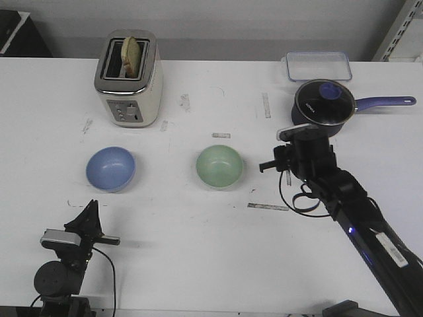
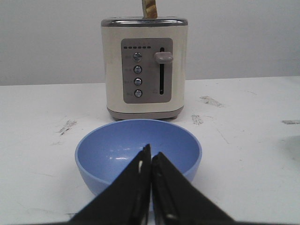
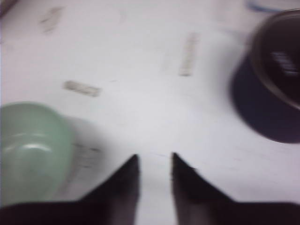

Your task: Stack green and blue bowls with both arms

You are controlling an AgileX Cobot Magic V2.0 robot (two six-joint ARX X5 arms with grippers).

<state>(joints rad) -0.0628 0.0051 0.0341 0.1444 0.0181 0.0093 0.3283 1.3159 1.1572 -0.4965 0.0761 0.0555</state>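
Table (image 1: 198,251): my right arm (image 1: 357,211) runs off its lower right edge. Toaster (image 1: 129,79): in my left wrist view the bread's top is cut off. Pan (image 1: 322,102): blurred in my right wrist view. Blue bowl (image 1: 110,168) and green bowl (image 1: 219,165) sit well apart. My left gripper (image 2: 151,161) is closed, empty, hiding the blue bowl's near wall. My right gripper (image 3: 153,161) is slightly parted, empty, beside the green bowl.

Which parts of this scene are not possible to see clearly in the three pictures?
- Right wrist view: everything is motion-blurred; the green bowl is cut by the frame edge, and the saucepan lid shows no detail.
- Left wrist view: the left gripper covers the blue bowl near rim; the bread in the toaster is cut off.
- Front view: the toaster button labels are too small to read.
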